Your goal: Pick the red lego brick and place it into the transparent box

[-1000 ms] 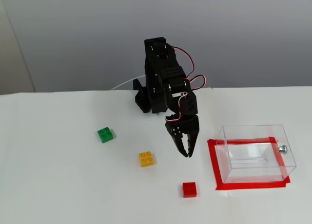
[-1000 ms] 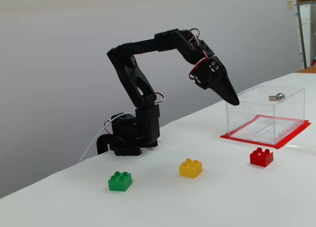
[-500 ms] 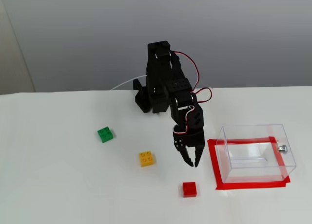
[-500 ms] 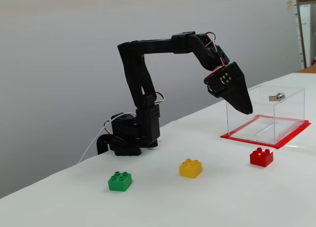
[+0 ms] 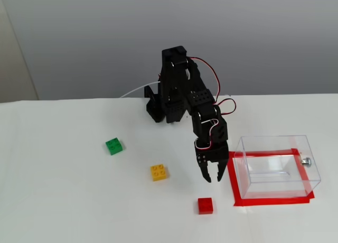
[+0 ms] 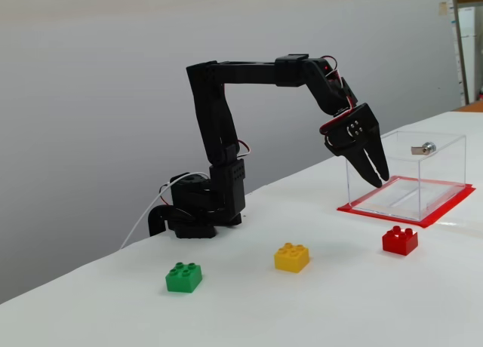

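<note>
The red lego brick (image 5: 205, 205) (image 6: 399, 240) lies studs up on the white table, just left of the box's front corner in both fixed views. The transparent box (image 5: 274, 186) (image 6: 402, 157) stands on a red tape rectangle with a small silver knob (image 5: 305, 160) on one side, and nothing shows inside it. My gripper (image 5: 214, 179) (image 6: 379, 180) hangs in the air, pointing down, a little behind and above the red brick and beside the box wall. Its fingers are slightly parted and hold nothing.
A yellow brick (image 5: 159, 172) (image 6: 291, 256) and a green brick (image 5: 114, 146) (image 6: 183, 277) lie to the left of the red one. The red tape (image 5: 274, 201) (image 6: 423, 218) frames the box. The arm's black base (image 5: 157, 109) (image 6: 198, 211) sits at the back by a grey wall.
The arm has stretched forward and the gripper has come down, closer to the red brick and the box. Its fingers, shut a second ago, now stand slightly apart.
</note>
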Controlling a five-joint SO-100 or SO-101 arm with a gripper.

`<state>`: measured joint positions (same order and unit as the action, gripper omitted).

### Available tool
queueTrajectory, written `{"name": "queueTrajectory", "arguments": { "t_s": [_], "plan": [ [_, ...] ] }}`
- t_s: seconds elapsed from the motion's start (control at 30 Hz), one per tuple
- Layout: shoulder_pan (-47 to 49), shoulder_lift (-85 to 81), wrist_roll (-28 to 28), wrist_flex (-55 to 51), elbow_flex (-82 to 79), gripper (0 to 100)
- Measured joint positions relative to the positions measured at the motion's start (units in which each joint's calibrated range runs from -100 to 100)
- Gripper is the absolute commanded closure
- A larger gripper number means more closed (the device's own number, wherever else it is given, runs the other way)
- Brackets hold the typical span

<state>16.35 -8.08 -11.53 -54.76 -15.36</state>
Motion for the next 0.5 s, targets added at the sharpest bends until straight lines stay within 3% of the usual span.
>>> {"name": "queueTrajectory", "arguments": {
  "t_s": [0.13, 0.5],
  "plan": [
    [0.11, 0.00, 0.00, 1.37, 0.09, 61],
    [0.11, 4.23, 0.00, 7.63, 0.35, 60]
  ]
}}
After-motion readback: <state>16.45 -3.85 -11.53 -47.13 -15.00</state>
